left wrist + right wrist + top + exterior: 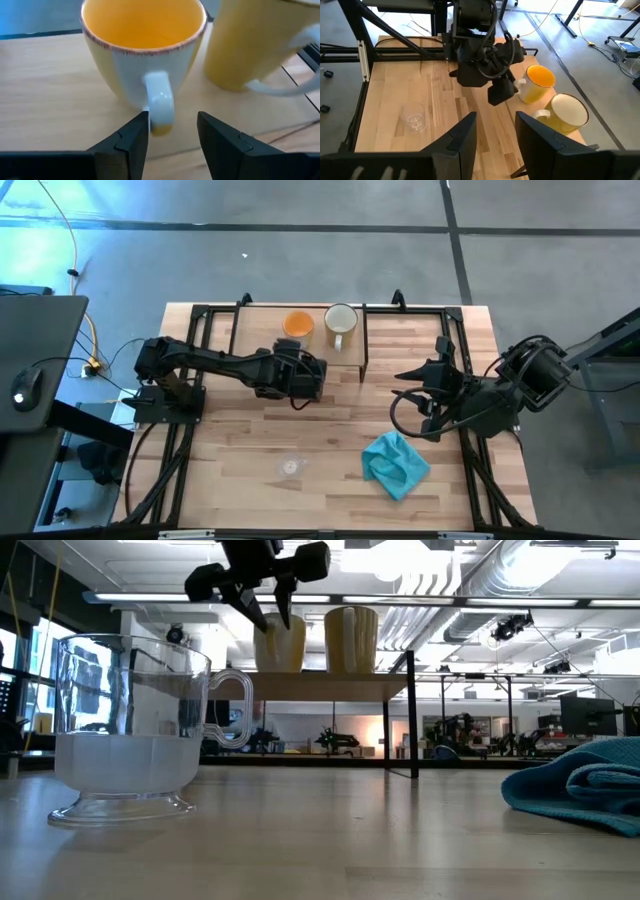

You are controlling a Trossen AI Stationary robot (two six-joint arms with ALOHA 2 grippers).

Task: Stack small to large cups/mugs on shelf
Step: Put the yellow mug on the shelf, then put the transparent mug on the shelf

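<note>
Left gripper (172,131) open narrow, fingers either side of the orange mug (144,50) handle, not closed on it. Orange mug just ahead of it on the shelf (345,358); cream-white mug (341,321) right beside the orange one. Clear glass cup (291,467) well behind the gripper on the table (330,480). Right gripper (495,131) open, waiting above the table near the teal cloth (396,463).
</note>
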